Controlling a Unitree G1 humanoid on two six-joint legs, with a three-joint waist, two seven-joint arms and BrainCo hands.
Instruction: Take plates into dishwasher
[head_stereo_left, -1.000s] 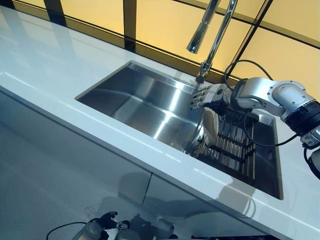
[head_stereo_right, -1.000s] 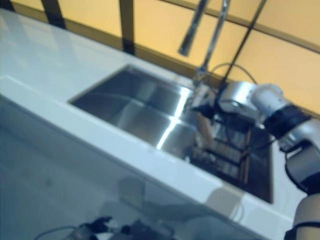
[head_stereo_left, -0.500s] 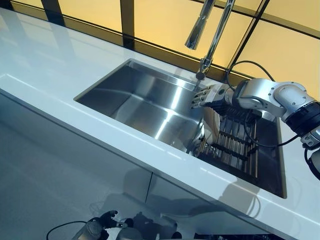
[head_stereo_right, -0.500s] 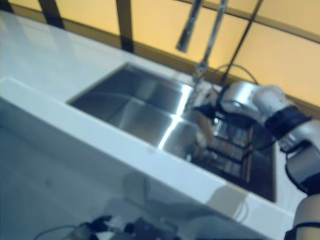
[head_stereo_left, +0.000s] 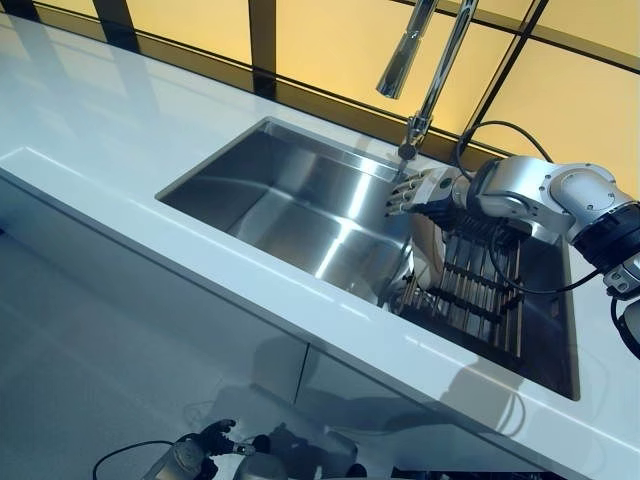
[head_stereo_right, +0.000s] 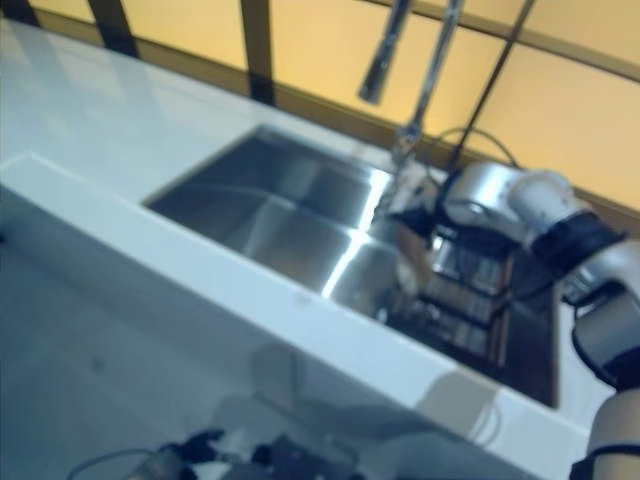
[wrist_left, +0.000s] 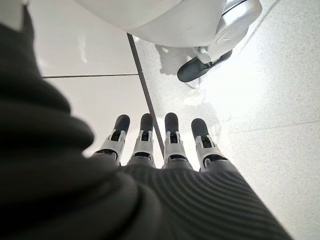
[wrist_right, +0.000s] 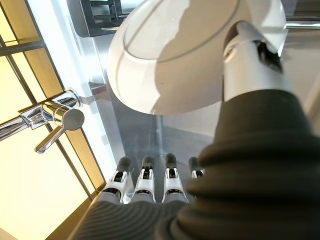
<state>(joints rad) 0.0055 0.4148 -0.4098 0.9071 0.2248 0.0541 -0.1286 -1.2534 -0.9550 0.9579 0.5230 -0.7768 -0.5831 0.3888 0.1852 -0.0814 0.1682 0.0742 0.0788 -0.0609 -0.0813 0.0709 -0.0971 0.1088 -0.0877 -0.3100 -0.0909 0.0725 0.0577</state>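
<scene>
A white plate (head_stereo_left: 424, 252) stands on edge in the dark wire rack (head_stereo_left: 482, 292) at the right end of the steel sink (head_stereo_left: 290, 200). My right hand (head_stereo_left: 418, 190) hovers at the plate's top rim, fingers (wrist_right: 145, 181) straight and pointing toward the sink's left end. In the right wrist view the thumb (wrist_right: 247, 55) lies against the plate's face (wrist_right: 170, 65), and the fingers are clear of it. My left hand (wrist_left: 155, 145) hangs low over the floor tiles with straight fingers and holds nothing.
A tall chrome faucet (head_stereo_left: 432, 60) rises just behind the right hand. The white counter (head_stereo_left: 120, 130) runs round the sink, with a dark-framed window behind it. White cabinet fronts (head_stereo_left: 150, 330) drop below the counter's front edge.
The whole view has shifted slightly, so the camera moved. The right hand stays at the plate's rim with no clear change in its hold.
</scene>
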